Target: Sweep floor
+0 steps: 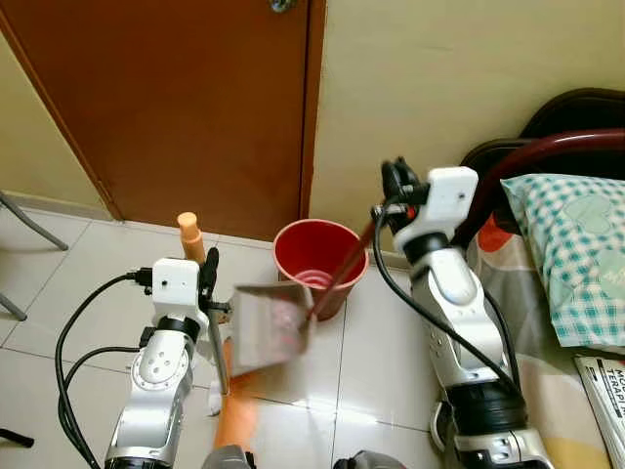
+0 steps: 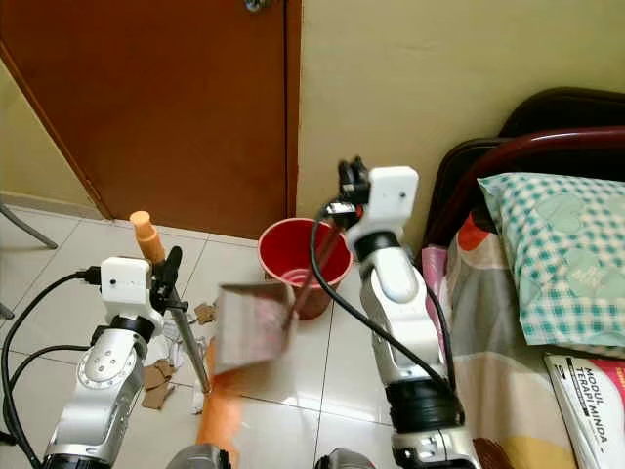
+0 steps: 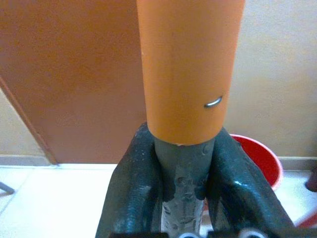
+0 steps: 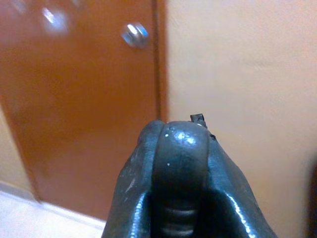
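Broom handle [image 3: 184, 89] between left fingers [image 3: 133, 193]

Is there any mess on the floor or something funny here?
Yes. Brown scraps lie scattered on the white tiles beside the left gripper, which grips a broom handle. The grey dustpan is tilted in mid-air by the red bucket.

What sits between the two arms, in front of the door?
A red bucket stands on the tiles there, and a blurred grey dustpan on a dark red handle tilts at its rim, seen in both eye views.
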Controlling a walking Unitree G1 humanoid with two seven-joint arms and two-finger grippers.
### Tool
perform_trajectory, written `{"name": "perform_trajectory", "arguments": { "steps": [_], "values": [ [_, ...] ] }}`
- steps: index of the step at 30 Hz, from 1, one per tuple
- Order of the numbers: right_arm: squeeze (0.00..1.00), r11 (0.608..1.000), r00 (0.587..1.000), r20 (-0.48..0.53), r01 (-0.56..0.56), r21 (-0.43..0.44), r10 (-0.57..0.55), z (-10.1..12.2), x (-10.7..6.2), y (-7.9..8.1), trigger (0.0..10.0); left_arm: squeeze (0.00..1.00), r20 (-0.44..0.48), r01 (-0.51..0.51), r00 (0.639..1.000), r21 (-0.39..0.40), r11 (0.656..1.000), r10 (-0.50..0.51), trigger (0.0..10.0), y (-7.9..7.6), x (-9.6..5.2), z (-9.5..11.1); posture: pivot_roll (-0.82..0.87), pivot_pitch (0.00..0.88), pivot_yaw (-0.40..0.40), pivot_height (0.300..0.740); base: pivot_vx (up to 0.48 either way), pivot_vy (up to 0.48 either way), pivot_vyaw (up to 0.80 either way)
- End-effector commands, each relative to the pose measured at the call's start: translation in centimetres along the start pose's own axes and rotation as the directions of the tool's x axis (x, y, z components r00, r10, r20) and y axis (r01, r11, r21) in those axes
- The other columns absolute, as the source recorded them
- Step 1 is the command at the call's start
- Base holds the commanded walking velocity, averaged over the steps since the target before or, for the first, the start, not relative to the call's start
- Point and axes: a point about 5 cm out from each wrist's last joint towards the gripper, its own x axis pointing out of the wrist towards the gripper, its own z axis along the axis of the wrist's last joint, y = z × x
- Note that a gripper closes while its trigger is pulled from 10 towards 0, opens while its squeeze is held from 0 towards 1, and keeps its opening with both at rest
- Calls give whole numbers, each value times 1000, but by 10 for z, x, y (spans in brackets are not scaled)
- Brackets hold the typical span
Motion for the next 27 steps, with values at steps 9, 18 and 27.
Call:
{"name": "perform_trajectory", "arguments": {
  "steps": [9, 18, 27],
  "values": [
    [0, 982, 975, -119, 191, 0, -189, -29, -23, -43, 10000, 0, 14, 76, 997, 38, 996, -76, 10000, -9, -1, 6, 8, 66, -27, 740, 0, 0, 0],
    [0, 976, 961, -175, 217, 11, -212, -42, -25, -45, 10000, 0, 7, 101, 995, 22, 995, -101, 10000, -12, -3, 6, 18, 68, -26, 740, 0, 0, -406],
    [0, 976, 957, -200, 217, 12, -211, -50, -27, -44, 10000, 0, 7, 112, 994, 26, 993, -113, 10000, -14, -3, 7, 15, 72, -23, 740, -315, 0, -267]
  ]
}}
